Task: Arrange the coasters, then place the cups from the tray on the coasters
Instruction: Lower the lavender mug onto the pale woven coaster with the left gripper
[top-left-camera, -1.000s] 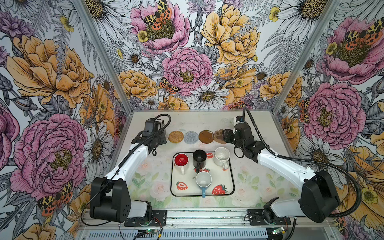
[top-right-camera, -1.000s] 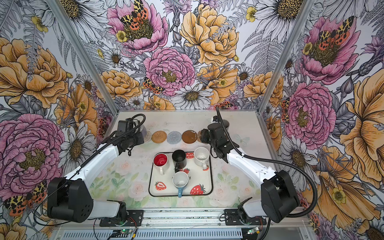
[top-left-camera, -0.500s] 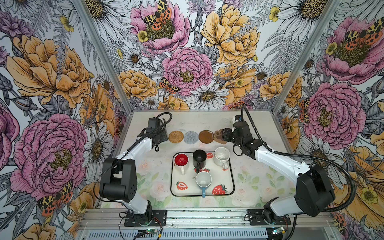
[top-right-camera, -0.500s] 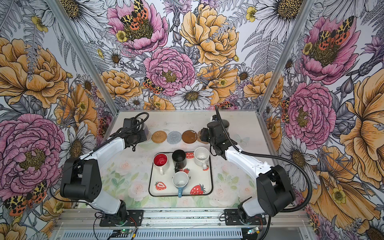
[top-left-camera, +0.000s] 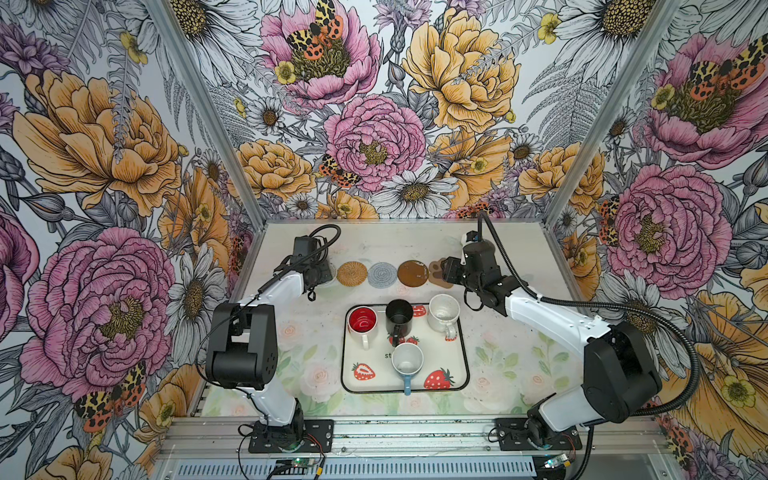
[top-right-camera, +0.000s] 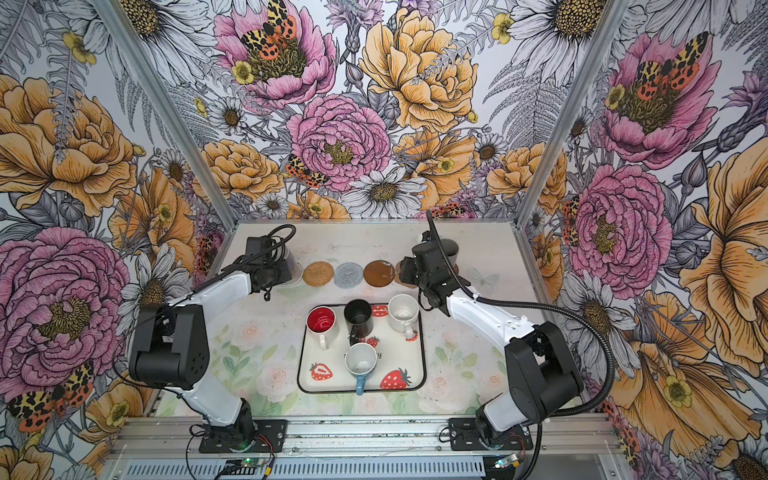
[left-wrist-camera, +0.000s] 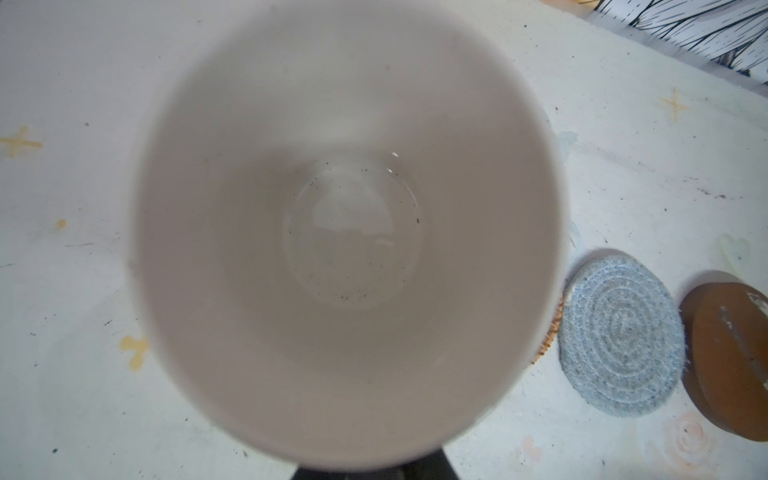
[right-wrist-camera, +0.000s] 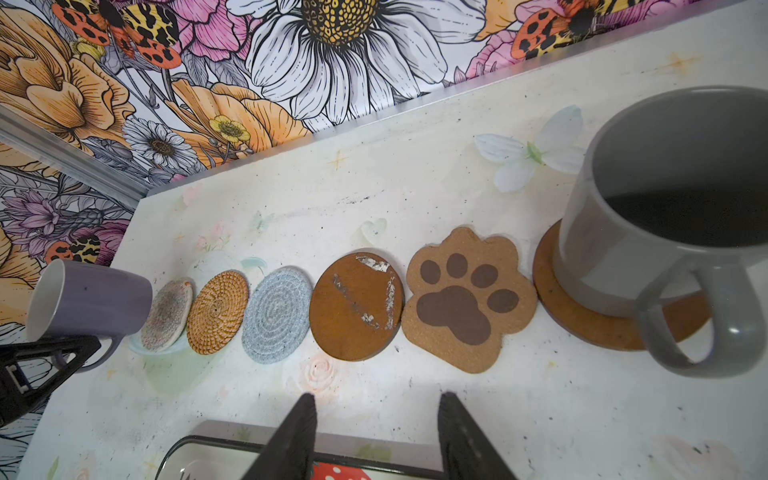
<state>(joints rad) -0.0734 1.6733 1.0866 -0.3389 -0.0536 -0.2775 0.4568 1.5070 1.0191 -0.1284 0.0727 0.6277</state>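
Clamped on the handle of the lilac ceramic mug (right-wrist-camera: 89, 297) at the right wrist view's lower left, the left claw (right-wrist-camera: 70, 353) could land it half off the clear beaded coaster (right-wrist-camera: 168, 313) onto the neighbouring tan rattan coaster (right-wrist-camera: 218, 311); the right claw (right-wrist-camera: 374, 436) gapes empty.

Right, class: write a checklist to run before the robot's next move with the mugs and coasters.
1. Left gripper holding lilac mug: ok.
2. Lilac mug set down on beaded coaster: not ok, coaster shows mostly uncovered.
3. Right gripper open and empty: ok.
4. Grey mug upright on brown coaster: ok.
5. Paw coaster free for another mug: ok.
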